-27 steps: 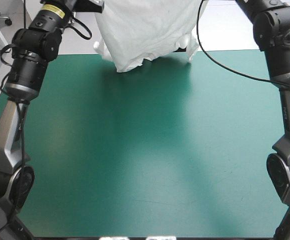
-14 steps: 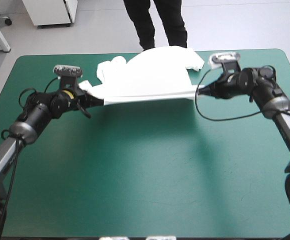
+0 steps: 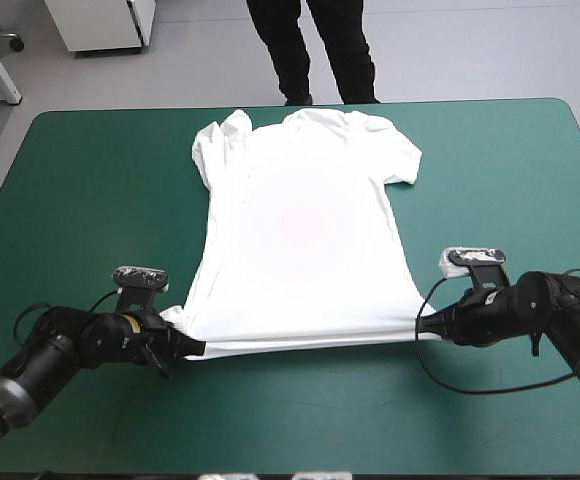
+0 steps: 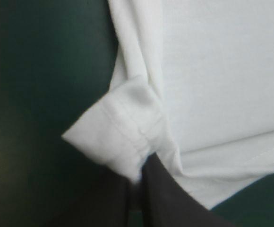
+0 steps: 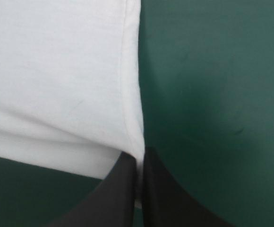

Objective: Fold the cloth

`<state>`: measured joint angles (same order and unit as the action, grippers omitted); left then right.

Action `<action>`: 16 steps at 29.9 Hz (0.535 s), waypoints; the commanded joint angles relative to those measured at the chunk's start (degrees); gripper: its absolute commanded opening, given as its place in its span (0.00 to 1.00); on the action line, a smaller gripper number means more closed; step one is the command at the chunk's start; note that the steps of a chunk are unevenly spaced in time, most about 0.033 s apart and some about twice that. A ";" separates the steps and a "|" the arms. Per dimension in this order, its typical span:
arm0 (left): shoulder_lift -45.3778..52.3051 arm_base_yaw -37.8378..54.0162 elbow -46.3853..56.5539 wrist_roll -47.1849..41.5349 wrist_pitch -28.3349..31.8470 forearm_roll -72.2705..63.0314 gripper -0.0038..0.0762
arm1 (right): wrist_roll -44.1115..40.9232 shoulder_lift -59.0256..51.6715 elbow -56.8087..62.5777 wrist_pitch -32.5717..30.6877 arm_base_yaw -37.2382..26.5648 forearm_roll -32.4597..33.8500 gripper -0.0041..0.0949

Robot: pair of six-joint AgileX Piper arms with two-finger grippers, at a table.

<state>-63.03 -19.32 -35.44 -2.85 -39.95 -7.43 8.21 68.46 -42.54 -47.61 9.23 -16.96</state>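
The white T-shirt (image 3: 300,235) lies spread flat on the teal-green cover, collar and sleeves toward the far edge, hem toward the near edge. My left gripper (image 3: 188,345) is low over the table at the hem's left corner, shut on the T-shirt. In the left wrist view that corner (image 4: 118,137) is turned over in a small fold just ahead of the left gripper (image 4: 137,177). My right gripper (image 3: 422,332) is shut on the T-shirt at the hem's right corner. The right wrist view shows the side seam (image 5: 130,85) running straight away from the right gripper (image 5: 139,163).
The table's near edge (image 3: 290,470) runs well behind both grippers. Bare teal-green cover (image 3: 90,180) lies left of the T-shirt and more (image 3: 510,170) to its right.
Earlier both arms held the T-shirt high above the far edge. They swung it down and drew it toward the near edge, so it now lies flat with both grippers low at the hem corners.
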 commanded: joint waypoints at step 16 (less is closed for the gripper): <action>16.20 -0.18 6.98 -5.19 -11.40 -2.47 0.10 | -0.85 -9.54 7.88 -10.17 -0.60 -4.53 0.13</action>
<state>-46.47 -19.32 -27.00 -7.15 -51.17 -9.85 7.04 59.74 -33.57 -57.46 9.07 -21.56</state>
